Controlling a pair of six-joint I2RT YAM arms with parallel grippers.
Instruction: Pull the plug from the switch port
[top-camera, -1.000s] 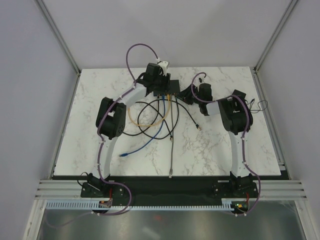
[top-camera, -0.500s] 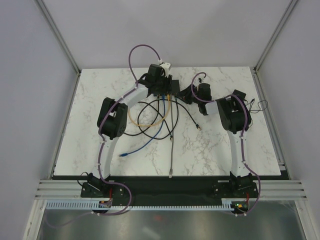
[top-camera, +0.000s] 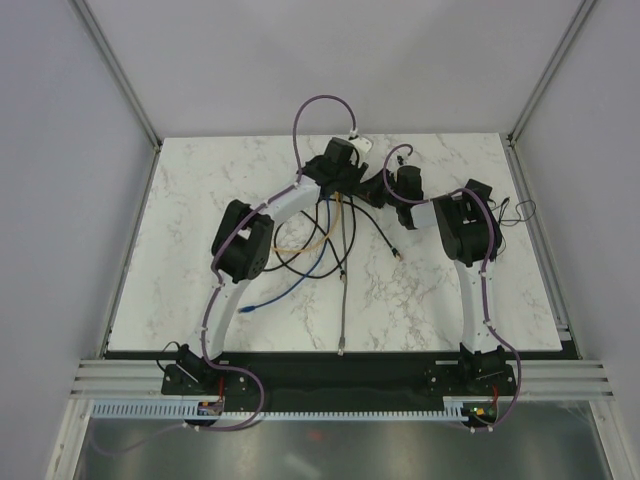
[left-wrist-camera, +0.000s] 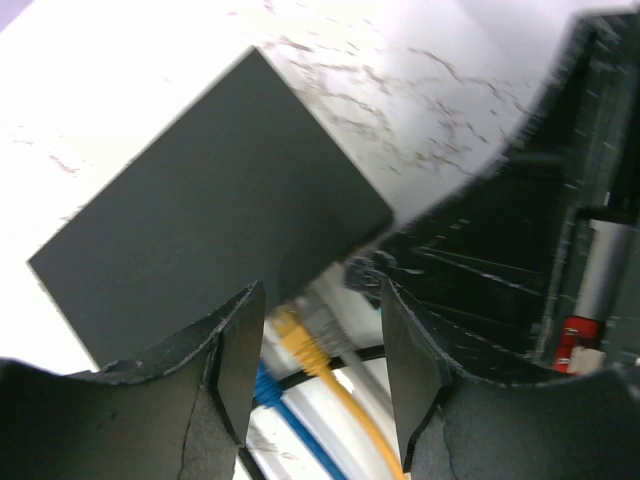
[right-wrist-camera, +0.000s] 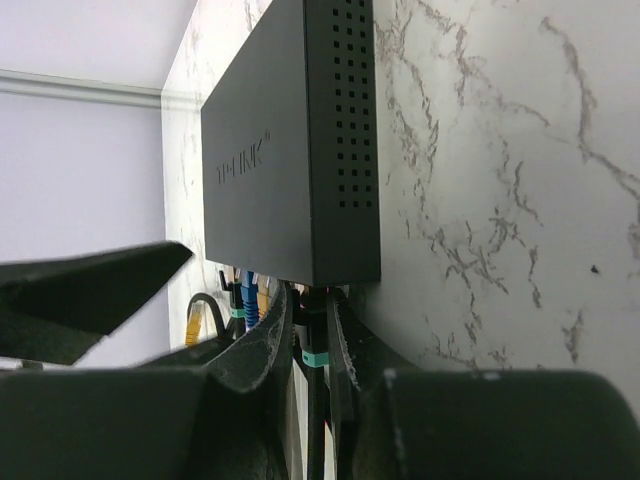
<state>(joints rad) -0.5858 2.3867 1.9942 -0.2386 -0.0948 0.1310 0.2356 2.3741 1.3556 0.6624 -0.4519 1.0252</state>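
On the white marble worktop (top-camera: 420, 290) the flat black switch box (right-wrist-camera: 290, 150) looks light and slide-prone; the right hand (right-wrist-camera: 310, 308) flanks its stiff black plug (right-wrist-camera: 313, 338) at the body, clamping unclear.

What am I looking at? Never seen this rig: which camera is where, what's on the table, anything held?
A left arm and a right arm are bolted to the near edge of a table. The overhead picture looks down from behind them; the other two come from a camera on each wrist. On the table lies a flat black switch with cables plugged in. The left gripper hovers over it, jaws open, empty. The right gripper appears to have its jaws pinched on a black plug at the switch.
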